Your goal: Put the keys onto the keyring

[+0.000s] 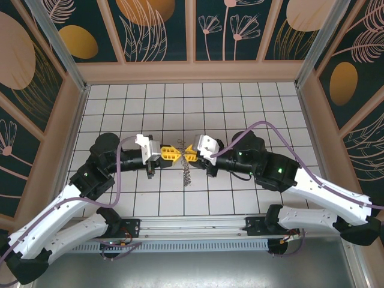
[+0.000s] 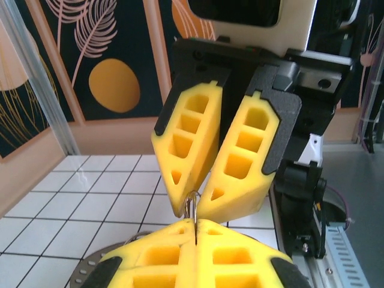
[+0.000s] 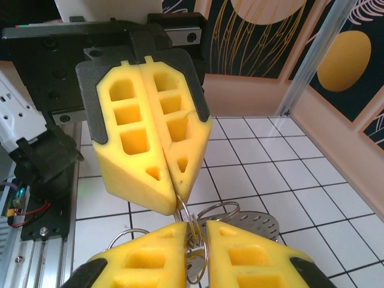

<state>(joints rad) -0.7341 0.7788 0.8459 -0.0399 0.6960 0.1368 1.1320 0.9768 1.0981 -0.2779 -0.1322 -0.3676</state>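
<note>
My two grippers meet tip to tip above the middle of the tiled floor. The left gripper (image 1: 173, 153) (image 2: 195, 223) is shut on the thin wire of the keyring (image 2: 192, 201) (image 3: 187, 213). In the right wrist view its closed yellow tips (image 3: 177, 203) pinch that wire from above. The right gripper (image 1: 189, 153) (image 3: 197, 227) has its jaws a narrow way apart, with the ring's coils and a small flat key (image 3: 197, 265) hanging in the gap. More wire loops (image 3: 223, 210) and the rest of the bunch (image 1: 186, 171) dangle below.
A grey perforated metal disc (image 3: 264, 221) (image 2: 84, 273) shows just under the grippers. White tiled floor (image 1: 240, 108) spreads all round, walled by patterned panels (image 1: 162, 30). The arms' base rail (image 1: 192, 228) runs along the near edge.
</note>
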